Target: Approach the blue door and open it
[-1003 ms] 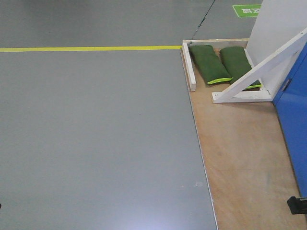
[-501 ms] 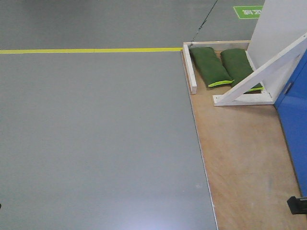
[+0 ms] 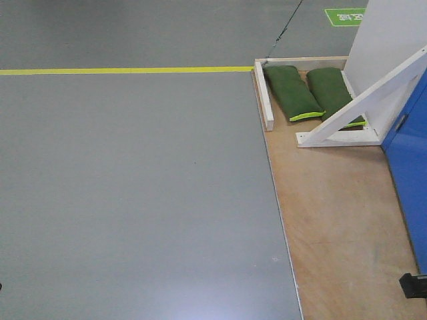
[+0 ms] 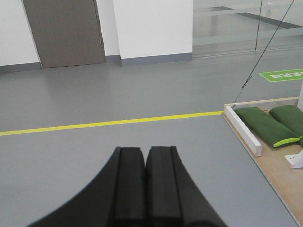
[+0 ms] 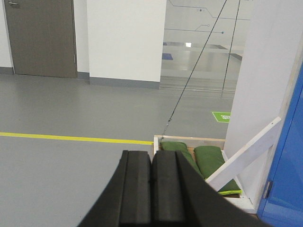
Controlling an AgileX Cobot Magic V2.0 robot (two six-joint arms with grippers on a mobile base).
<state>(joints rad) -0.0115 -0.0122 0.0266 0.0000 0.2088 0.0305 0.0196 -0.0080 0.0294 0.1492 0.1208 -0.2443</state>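
On the right edge, the blue door is partly seen beside a white frame.
Approach is judged unfinished and no handle has been reached; the left gripper and right gripper are pressed together, empty.

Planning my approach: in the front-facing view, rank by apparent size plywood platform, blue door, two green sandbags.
Plywood platform
Blue door, cut off by frame
Left sandbag and right sandbag: alike
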